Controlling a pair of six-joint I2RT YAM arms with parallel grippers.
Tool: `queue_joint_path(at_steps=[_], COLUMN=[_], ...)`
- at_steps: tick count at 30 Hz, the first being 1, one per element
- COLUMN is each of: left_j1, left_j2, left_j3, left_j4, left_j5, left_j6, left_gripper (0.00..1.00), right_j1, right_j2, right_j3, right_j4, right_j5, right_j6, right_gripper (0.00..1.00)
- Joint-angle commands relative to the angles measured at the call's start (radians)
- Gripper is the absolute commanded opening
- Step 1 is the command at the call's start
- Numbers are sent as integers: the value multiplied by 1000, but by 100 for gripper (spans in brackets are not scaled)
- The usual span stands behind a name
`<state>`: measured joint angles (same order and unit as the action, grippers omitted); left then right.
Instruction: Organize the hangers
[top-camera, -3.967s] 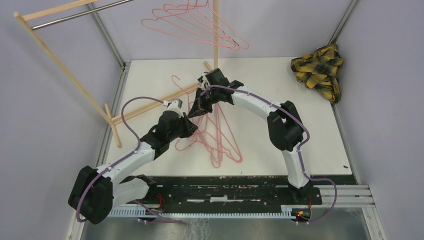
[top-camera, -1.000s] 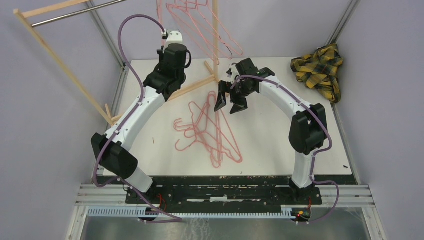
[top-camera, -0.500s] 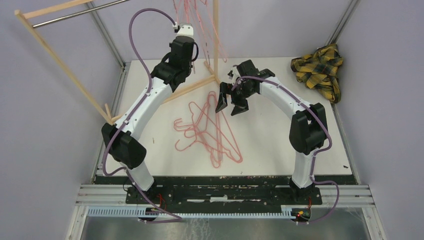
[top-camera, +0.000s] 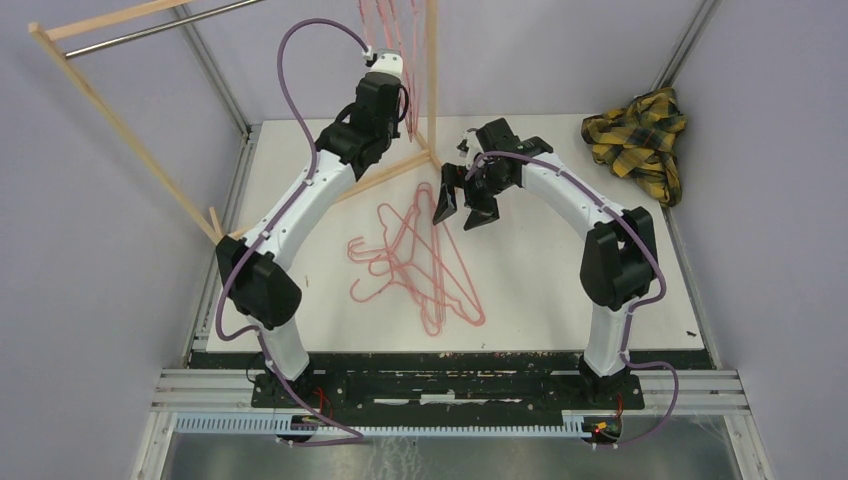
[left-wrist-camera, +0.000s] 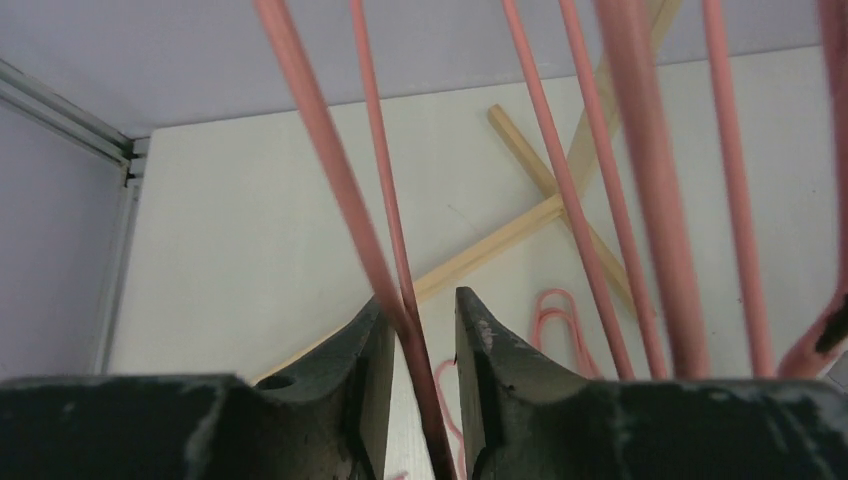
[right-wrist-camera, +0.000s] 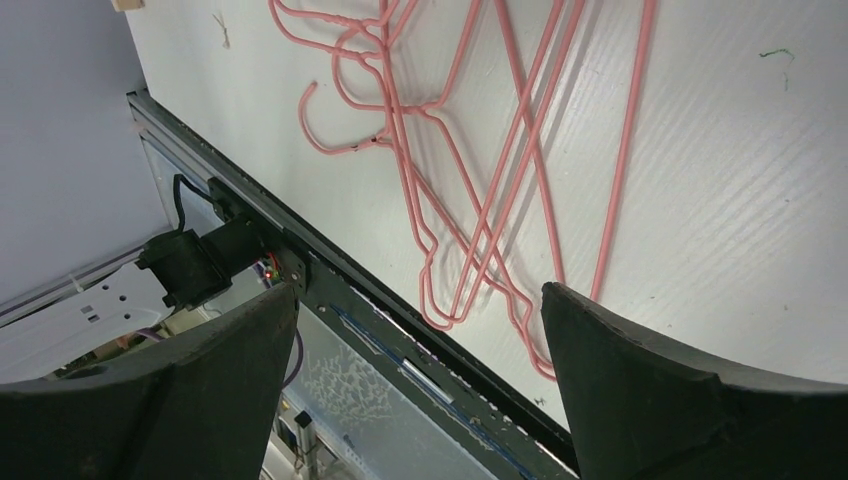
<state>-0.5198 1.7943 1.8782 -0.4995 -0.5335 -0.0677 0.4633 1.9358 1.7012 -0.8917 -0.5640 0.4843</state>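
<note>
Extends left arm high and far, alongside the wooden post (top-camera: 432, 80). Loosens left gripper (left-wrist-camera: 420, 315), fingers slightly apart, on one pink hanger (left-wrist-camera: 332, 150). Bends right arm over the table (top-camera: 560, 280); holds right gripper (top-camera: 462, 210) spread wide, above the pile of hangers (top-camera: 425, 270) and apart from it. Reveals in left wrist view only: further pink wires (left-wrist-camera: 640, 200) just beside the one between the fingers. Reveals in right wrist and top external views: pile wires overlapping, hooks bunched at one end.
</note>
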Motion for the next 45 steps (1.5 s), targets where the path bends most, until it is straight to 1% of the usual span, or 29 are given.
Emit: queue_joint_path(at_steps=[1, 2, 4, 6, 10, 15, 17, 20, 23, 26, 28, 32, 36, 41, 45], left_j1=[-8, -8, -8, -8, -9, -8, -8, -9, -7, -6, -7, -6, -6, -6, -7], left_j2=[-64, -77, -105, -136, -214, -339, -400, -496, -601, -690, -731, -784, -818, -850, -870], left_j3=[-28, -36, -54, -78, -156, -276, -358, -511, -660, -766, -805, -867, -929, -994, -1028], left_j4=[-1, 1, 0, 2, 29, 56, 73, 99, 111, 95, 65, 20, 1, -3, -13], left_j5=[63, 73, 94, 116, 184, 370, 426, 466, 475, 465, 451, 409, 383, 383, 372], left_j6=[-6, -4, -4, -6, -16, -30, -51, -97, -143, -173, -179, -184, -226, -268, -280], left_gripper=[44, 51, 61, 78, 100, 99, 99, 99, 99, 99, 99, 99, 100, 100, 100], right_j1=[-19, -23, -25, -24, -24, -10, 12, 73, 139, 186, 209, 250, 299, 323, 327], right_j2=[-89, -100, -115, -121, -126, -136, -134, -109, -65, -8, 42, 159, 261, 343, 382], right_j3=[-24, -42, -72, -84, -85, -57, -35, 7, 41, 76, 107, 190, 266, 277, 278], right_j4=[83, 110, 134, 132, 94, 32, -1, -46, -63, -60, -61, -76, -93, -85, -76], right_j5=[-46, -59, -68, -63, -31, 41, 76, 116, 138, 147, 145, 144, 170, 185, 157], right_j6=[20, 34, 52, 48, 16, -50, -88, -138, -163, -170, -176, -194, -219, -227, -222], right_gripper=[100, 100, 100, 100, 100, 100, 99, 97, 96, 93, 90, 80, 76, 73, 64])
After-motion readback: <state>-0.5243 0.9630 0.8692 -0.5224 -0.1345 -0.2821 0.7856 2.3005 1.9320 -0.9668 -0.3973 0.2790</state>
